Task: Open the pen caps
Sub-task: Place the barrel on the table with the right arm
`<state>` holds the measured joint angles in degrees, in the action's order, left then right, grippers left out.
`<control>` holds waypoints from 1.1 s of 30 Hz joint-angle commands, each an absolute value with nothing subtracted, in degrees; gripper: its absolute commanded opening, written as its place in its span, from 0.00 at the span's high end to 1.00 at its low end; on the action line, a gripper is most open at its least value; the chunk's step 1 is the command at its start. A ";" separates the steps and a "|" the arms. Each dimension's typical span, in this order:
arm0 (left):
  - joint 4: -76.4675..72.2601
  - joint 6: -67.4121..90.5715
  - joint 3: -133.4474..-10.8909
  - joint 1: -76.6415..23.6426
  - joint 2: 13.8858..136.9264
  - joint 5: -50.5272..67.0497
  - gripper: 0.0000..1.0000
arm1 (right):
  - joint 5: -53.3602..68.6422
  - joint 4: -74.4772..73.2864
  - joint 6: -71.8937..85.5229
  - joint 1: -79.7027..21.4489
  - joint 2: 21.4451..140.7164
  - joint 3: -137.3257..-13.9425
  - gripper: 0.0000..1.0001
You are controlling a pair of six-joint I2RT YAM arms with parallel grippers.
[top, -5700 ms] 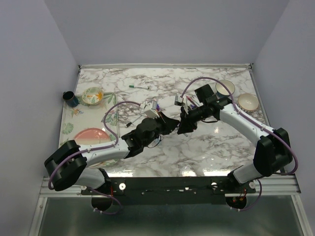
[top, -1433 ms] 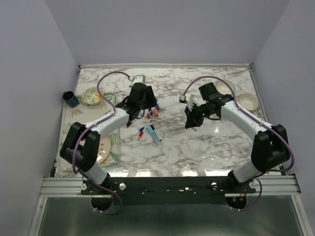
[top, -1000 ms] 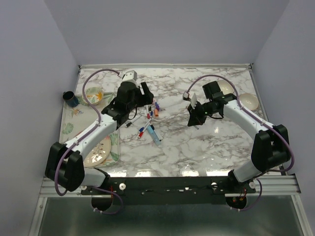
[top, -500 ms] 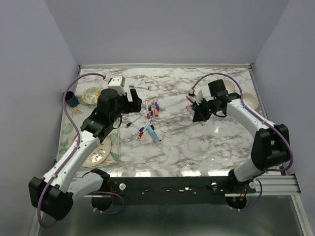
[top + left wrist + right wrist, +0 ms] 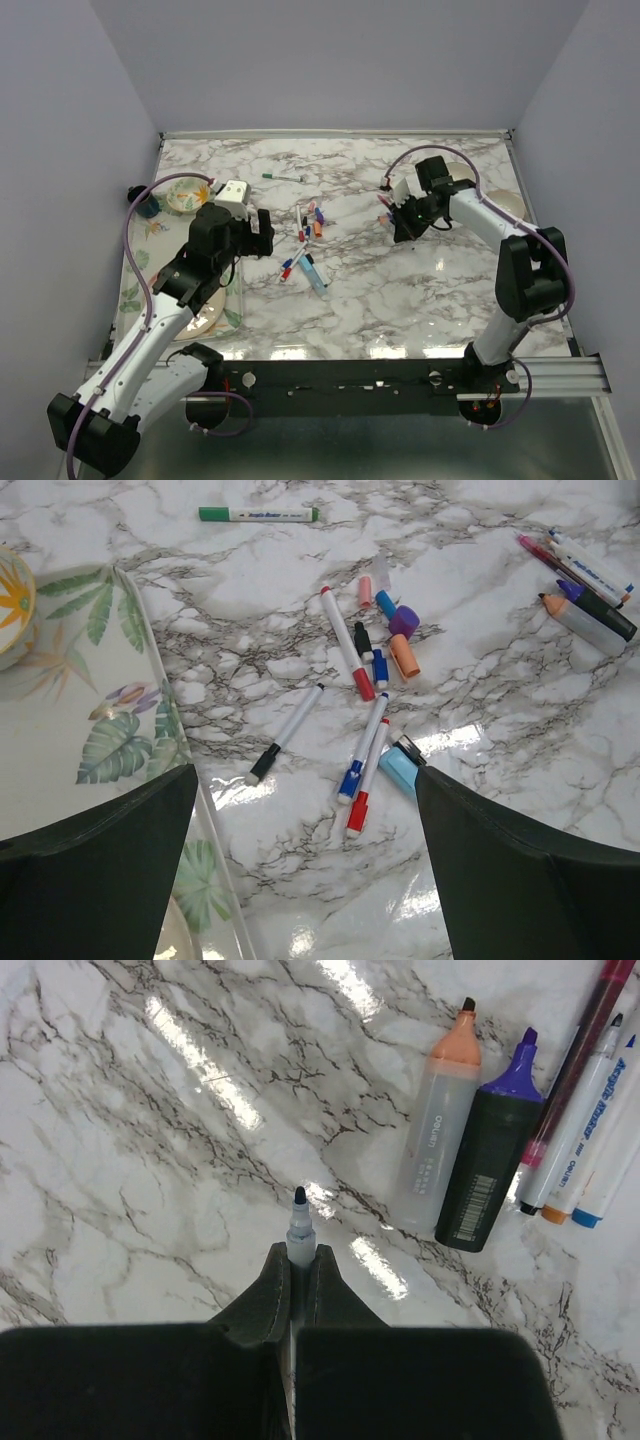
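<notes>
Several loose pen caps lie together mid-table: pink [image 5: 365, 590], blue [image 5: 386, 603], purple [image 5: 404, 620], orange [image 5: 404, 655] and black [image 5: 362, 640]. Below them lie capped pens, one with a red cap [image 5: 364, 685], one black [image 5: 262, 765], one blue [image 5: 351, 780]. My left gripper [image 5: 305, 810] hangs open above and left of this pile [image 5: 305, 240], holding nothing. The right gripper [image 5: 298, 1260] is shut on a thin uncapped pen [image 5: 298, 1222] with a black tip, just in front of a row of uncapped markers [image 5: 495, 1160] at the right.
A green marker [image 5: 258, 514] lies alone toward the back. A leaf-patterned tray [image 5: 90, 710] with a floral bowl [image 5: 187, 195] and a plate fills the left side, with a teal cup [image 5: 143, 200] at its far corner. Two bowls [image 5: 505, 205] stand at the back right.
The left arm has pulled back from the pen pile toward the left and near side, its jaws opening wide. The right gripper carried its uncapped pen toward the row of markers.
</notes>
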<state>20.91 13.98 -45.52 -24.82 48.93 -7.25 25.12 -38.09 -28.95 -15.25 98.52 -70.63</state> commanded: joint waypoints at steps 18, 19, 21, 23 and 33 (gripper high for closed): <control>21.09 11.60 -45.18 -24.61 47.02 -6.59 0.01 | 19.25 -44.65 -29.97 -13.80 109.25 -85.51 0.96; 21.09 11.60 -45.18 -24.61 47.02 -6.50 0.01 | 19.16 -44.82 -29.97 -13.80 109.42 -85.78 0.96; 21.01 11.60 -45.18 -24.61 47.02 -6.42 0.01 | 19.07 -45.17 -30.06 -13.71 110.03 -86.39 0.96; 21.01 11.60 -45.26 -24.61 46.93 -6.33 0.01 | 18.90 -45.44 -30.15 -13.62 110.30 -86.66 0.96; 21.01 11.51 -45.09 -24.61 46.93 -6.24 0.01 | 18.46 -45.70 -30.15 -13.54 111.53 -87.36 0.96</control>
<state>20.91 12.19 -45.50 -24.82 47.88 -7.09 19.68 -44.14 -29.61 -14.06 110.26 -85.56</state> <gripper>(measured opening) 0.987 0.045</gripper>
